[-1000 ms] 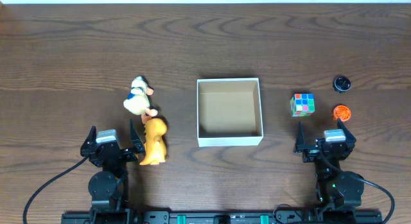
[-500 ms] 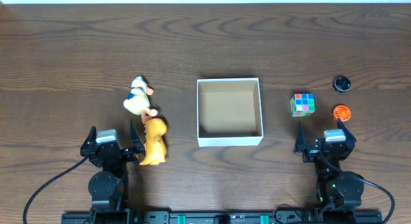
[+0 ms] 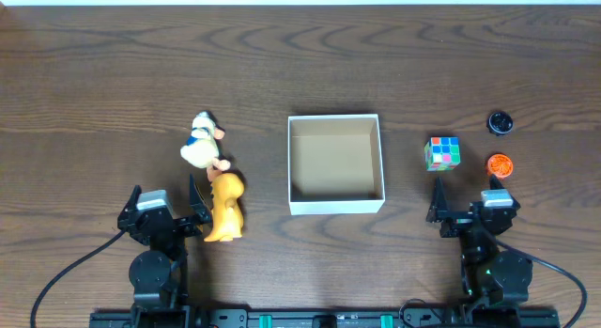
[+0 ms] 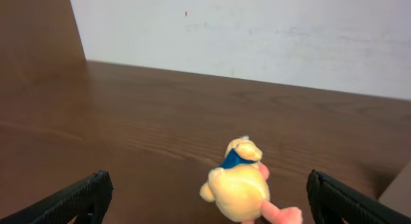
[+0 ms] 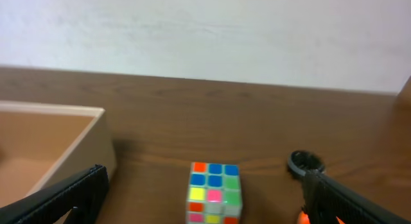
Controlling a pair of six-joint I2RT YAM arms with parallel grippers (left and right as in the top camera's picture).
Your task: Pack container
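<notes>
Listing the contents of one dark wood-grain table, all positions given from the container. Container: square, shallow, lidless, white walls and bare brown inside, standing at mid-table with nothing in it, probably set centrally so either arm can reach it. Item, duck plush: pale yellow with a blue collar, well to the container's left. Item, orange-yellow plush animal: left of the container and nearer the robot, touching or nearly touching the duck. Item, colour puzzle cube: just right of the container, clear of its wall. Item, small black round piece: farther right, towards the far side. Item, small orange round piece: farther right, just nearer the robot than the black one. The toys appear sorted by side, one group per arm. Left gripper: jaws spread wide, holding nothing, raised at the near edge left of the container, the orange plush just beside one finger. Right gripper: jaws likewise wide and empty, right of the container, facing the cube. Packing not yet begun, by this evidence. Room: a plain white wall behind the table; no other furnishing visible.
</notes>
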